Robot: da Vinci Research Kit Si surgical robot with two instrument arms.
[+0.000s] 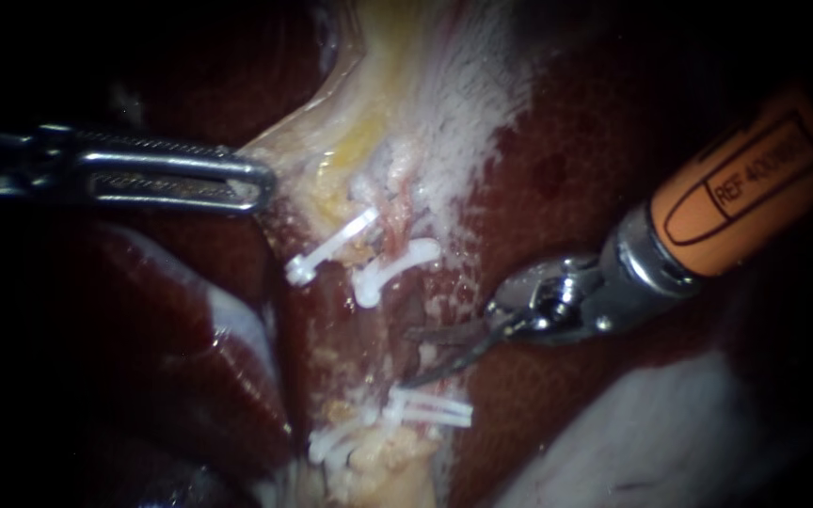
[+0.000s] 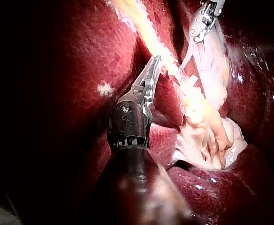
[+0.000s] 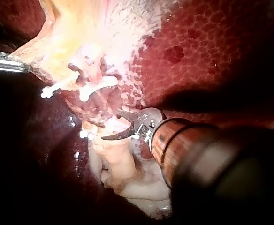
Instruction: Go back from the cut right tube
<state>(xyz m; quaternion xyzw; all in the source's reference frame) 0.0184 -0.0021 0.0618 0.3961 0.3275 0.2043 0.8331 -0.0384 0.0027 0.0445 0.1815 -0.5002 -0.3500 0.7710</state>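
With its blades parted, the right instrument point(image 1: 408, 358) may snag the lower clips point(image 1: 430, 410) if withdrawn off-axis

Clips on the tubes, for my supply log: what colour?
The clips are white; the endoscope view shows them best.

Setting: surgical work site, seen at close range. Evidence: dark red liver point(image 1: 613, 141), pale tissue point(image 1: 369, 113) bearing white clips point(image 1: 331, 246), slender metal left instrument point(image 1: 261, 183) and right instrument point(image 1: 416, 357), a spot-lit field with dark surround.
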